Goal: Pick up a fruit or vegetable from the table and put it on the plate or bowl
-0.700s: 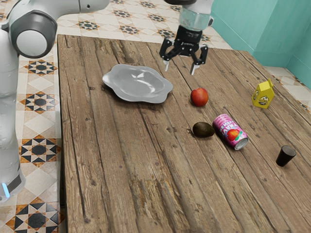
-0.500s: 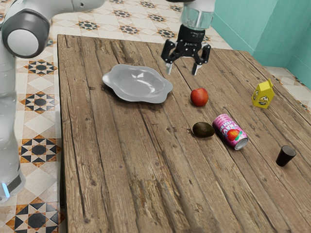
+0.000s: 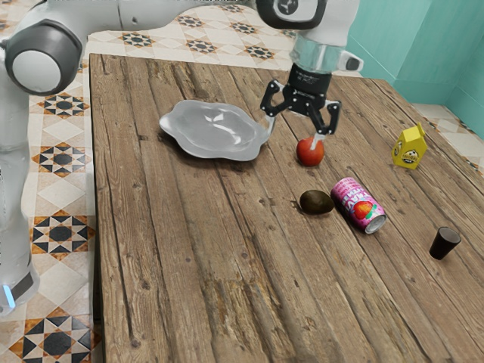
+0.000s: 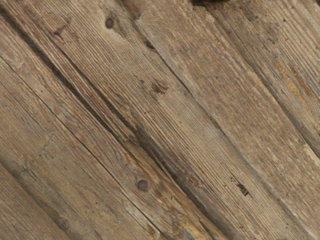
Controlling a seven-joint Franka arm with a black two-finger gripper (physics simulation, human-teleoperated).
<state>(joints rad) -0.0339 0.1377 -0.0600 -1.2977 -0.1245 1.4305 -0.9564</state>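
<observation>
Pink can, yellow carton, black cup

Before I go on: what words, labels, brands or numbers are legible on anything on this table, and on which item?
No text can be quoted.
Pink can: pale lettering on its label beside a fruit picture, too blurred to read.
Yellow carton: a printed cartoon face, no readable words.

My gripper, fingers spread, hangs just over the red apple (grey plate nearby, toward the exterior view's left).
</observation>
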